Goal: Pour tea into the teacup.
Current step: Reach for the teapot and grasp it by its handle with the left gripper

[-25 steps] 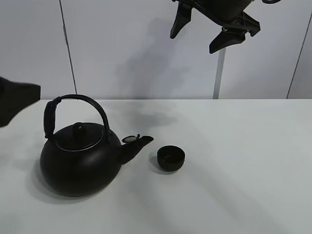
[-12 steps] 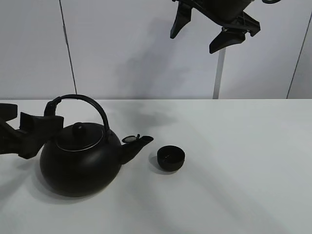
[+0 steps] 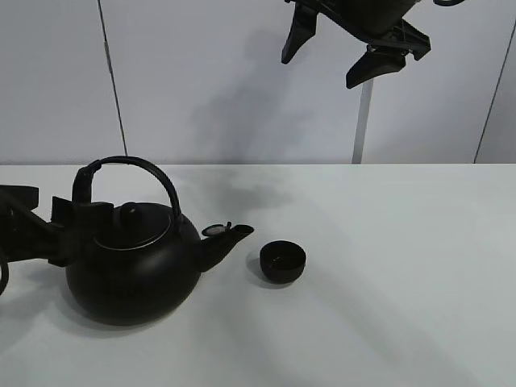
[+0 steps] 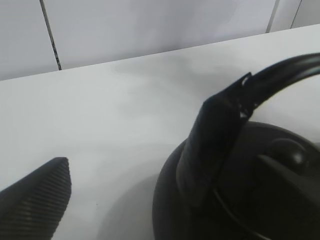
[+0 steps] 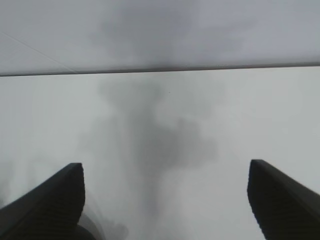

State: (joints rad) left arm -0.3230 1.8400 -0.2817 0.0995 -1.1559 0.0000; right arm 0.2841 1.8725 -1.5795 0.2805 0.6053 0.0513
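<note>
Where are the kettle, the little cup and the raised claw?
kettle (image 3: 133, 278), high camera view, on its round belly.
teacup (image 3: 283, 272), high camera view, on its front wall.
right claw (image 3: 321, 69), high camera view, midway between its fingertips.

one ribbed finger (image 4: 39, 196) of the left end effector shows, apart from the black kettle (image 4: 200, 220) beside it. the arched handle (image 4: 285, 72) with its textured grip (image 4: 210, 145) stands nearest the finger, the lid knob (image 4: 287, 152) beyond it. a white tabletop (image 4: 110, 125) lies beneath.
</note>
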